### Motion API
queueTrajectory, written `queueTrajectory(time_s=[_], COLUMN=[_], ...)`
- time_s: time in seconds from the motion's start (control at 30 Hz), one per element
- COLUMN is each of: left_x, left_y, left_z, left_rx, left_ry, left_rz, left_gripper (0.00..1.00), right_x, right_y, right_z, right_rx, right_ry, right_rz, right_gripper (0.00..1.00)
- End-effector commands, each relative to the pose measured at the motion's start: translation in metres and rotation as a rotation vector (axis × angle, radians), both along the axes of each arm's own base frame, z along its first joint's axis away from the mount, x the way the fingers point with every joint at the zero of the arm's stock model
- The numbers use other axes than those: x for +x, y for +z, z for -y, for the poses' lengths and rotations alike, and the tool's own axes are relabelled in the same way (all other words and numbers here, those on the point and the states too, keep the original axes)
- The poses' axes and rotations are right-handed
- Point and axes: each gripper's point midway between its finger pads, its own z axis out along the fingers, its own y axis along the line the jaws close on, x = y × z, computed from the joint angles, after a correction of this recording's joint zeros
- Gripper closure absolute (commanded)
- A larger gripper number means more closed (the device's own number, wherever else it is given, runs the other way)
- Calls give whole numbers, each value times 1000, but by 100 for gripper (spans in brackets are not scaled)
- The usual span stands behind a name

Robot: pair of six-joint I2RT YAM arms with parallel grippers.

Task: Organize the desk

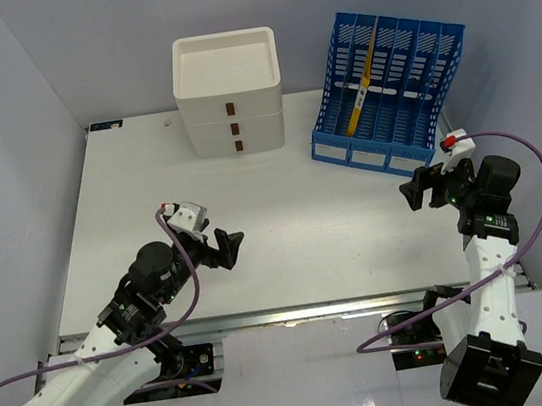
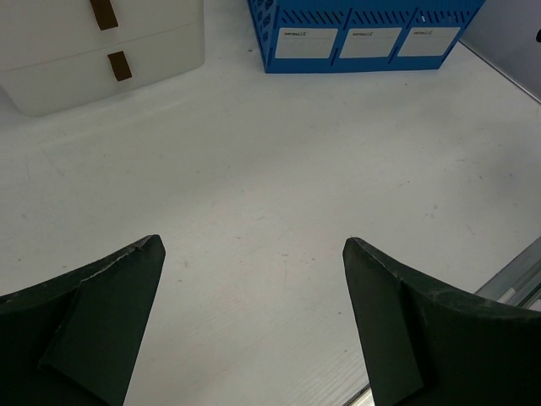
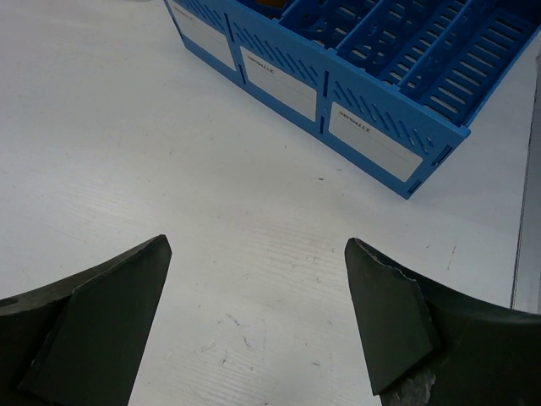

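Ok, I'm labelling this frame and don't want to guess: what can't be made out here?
Drawer box contents: top view, closed drawers hide them.
Rack labels: both wrist views, print too small.
Yellow item in the blue rack: top view, dividers hide its lower part; identity unclear.
Drawer box top: left wrist view, cut by the upper edge.

One desk (image 1: 284,221) – one left gripper (image 1: 219,246), one right gripper (image 1: 428,186) – one white drawer box (image 1: 227,78) with three brown handles (image 1: 236,128), one blue file rack (image 1: 407,93) bearing three labels (image 1: 368,154), one yellow stick (image 1: 366,66) inside
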Motion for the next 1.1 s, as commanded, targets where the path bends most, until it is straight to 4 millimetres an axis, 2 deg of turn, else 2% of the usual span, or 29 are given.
queueTrajectory(time_s=[0.0,0.2,0.47,0.57,0.77,1.07], left_x=[1,-2,-5,-2,7,8], left_y=[4,4,18,14,-15,-14], left_z=[-7,-12,-19,-20,-18,-18], left_rx=[-33,-45,-86,-84,29,29], left_ry=[32,49,72,95,141,118], left_rz=[28,13,37,-3,-132,-122], left_gripper=[2,2,2,2,2,2], right_x=[2,1,4,5,6,0], right_y=[8,8,0,-2,-6,-8], right_z=[10,16,28,34,32,49], right_rx=[6,-39,-75,-91,-71,-80], right_ry=[-75,-100,-138,-157,-144,-196], right_rz=[20,40,38,36,35,45], right_gripper=[10,10,10,10,10,10])
